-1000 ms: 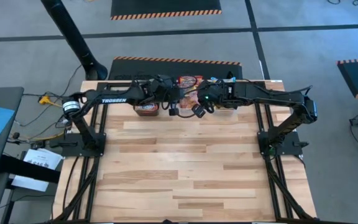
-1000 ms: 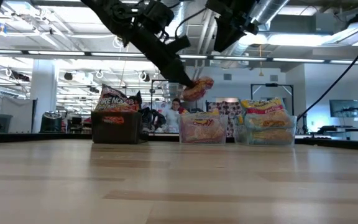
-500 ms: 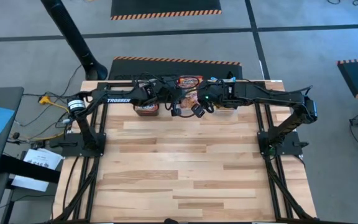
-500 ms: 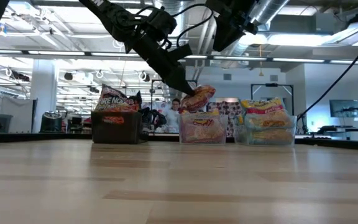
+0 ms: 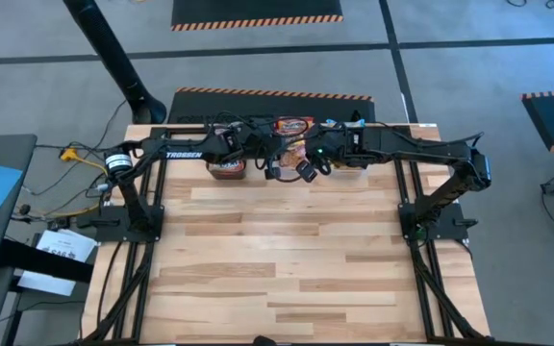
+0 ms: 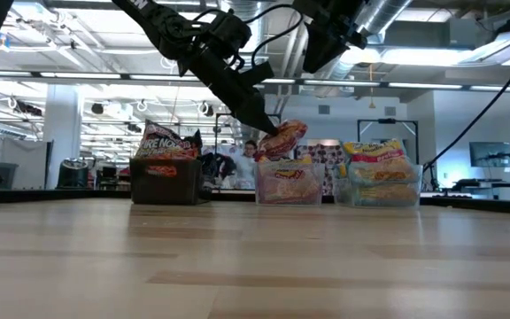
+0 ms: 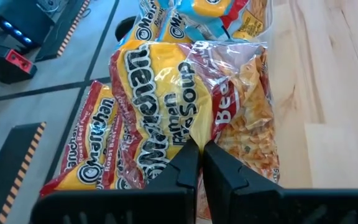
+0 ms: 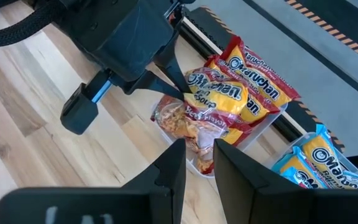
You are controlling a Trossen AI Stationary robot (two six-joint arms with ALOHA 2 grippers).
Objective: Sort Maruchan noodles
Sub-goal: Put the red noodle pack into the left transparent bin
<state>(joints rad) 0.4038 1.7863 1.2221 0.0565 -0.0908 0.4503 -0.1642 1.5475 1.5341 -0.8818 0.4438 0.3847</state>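
Observation:
My left gripper [image 7: 199, 155] is shut on a red-and-yellow Maruchan noodles packet [image 6: 283, 139] just above the middle clear bin [image 6: 288, 183], which holds more red-yellow packets [image 8: 253, 90]. To its left a black bin [image 6: 166, 182] carries dark packets. A second clear bin [image 6: 383, 183], to the right, holds blue-yellow packets [image 8: 319, 165]. All three bins stand along the table's far edge. My right gripper [image 8: 199, 155] hangs open above the middle bin, higher than the left one, with nothing between its fingers. My left gripper pinches the packet between its two fingers at one edge of the wrapper [image 7: 194, 138], the edge nearest the arm. The fingers [image 8: 169, 84] slant down from the table's left. The packet is tilted, over the bin's pile; whether it touches the pile, I cannot tell.
Bare wooden table [image 5: 296, 250] stretches from the bins to the near edge. Both arms crowd together over the middle bin. The frame rails [image 5: 152, 221] run along the left and right sides.
My left gripper has sunk a little toward the middle clear bin with the red-yellow packet, still shut on it. The packet now sits lower, close over the bin's pile. In the last half second it has kept still.

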